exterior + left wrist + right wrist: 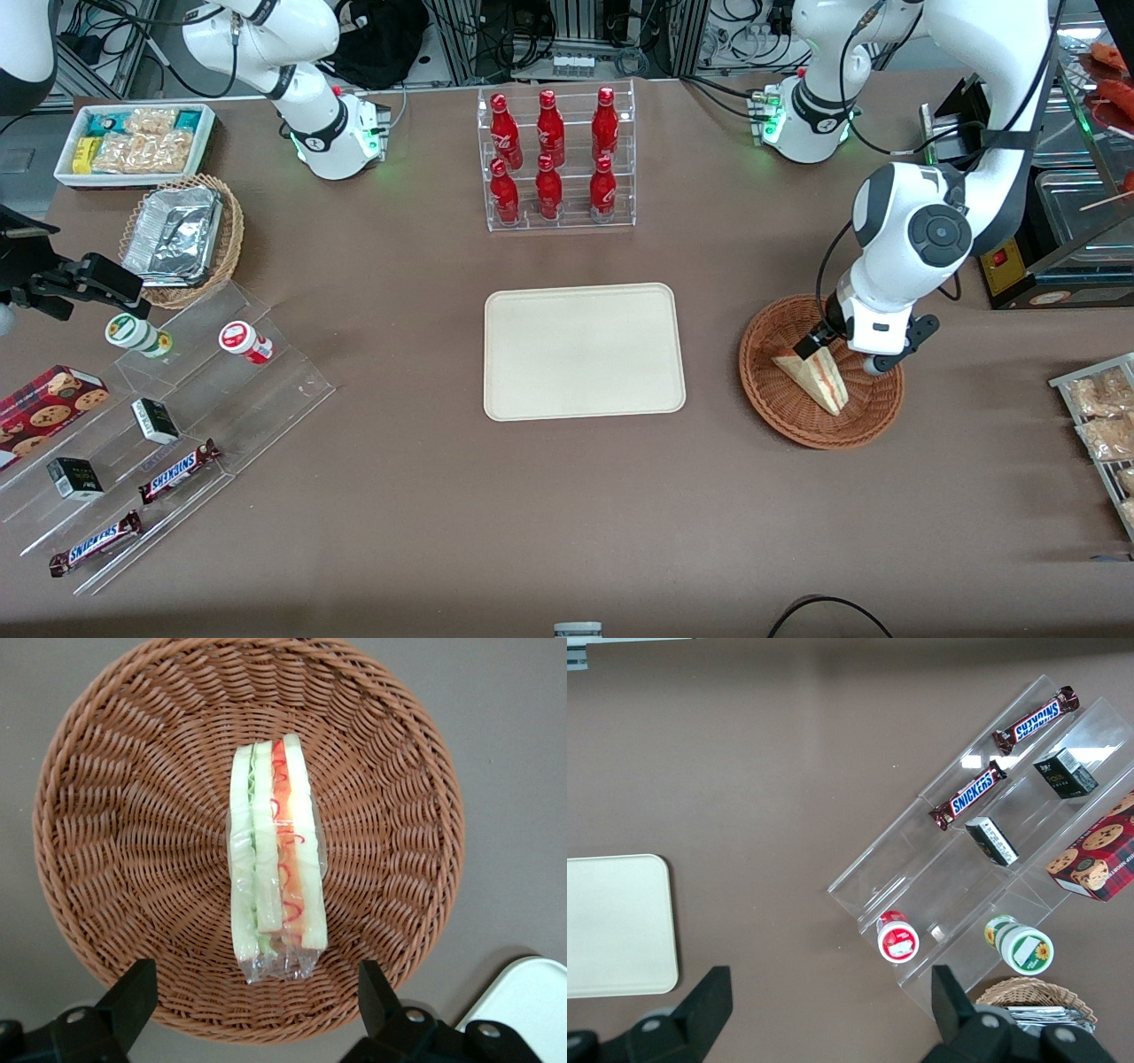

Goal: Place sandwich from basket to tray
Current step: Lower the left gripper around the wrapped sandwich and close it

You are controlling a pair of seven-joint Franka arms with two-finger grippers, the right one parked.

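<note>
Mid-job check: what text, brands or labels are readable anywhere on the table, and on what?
"SNICKERS": two candy bars on the clear acrylic steps.
Red bottles, dark small boxes, cookie box, two capped jars: labels unreadable.
Sandwich wrap, basket, tray: no text.
Tool hovers open over the sandwich.

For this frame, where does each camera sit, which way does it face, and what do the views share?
Front view: high, facing both arms across the table; gripper over the sandwich in the basket.
Left wrist view: looks straight down between open fingers onto sandwich and basket.
Right wrist view: parked, looking down on the snack display.
Shared: the tray.
</note>
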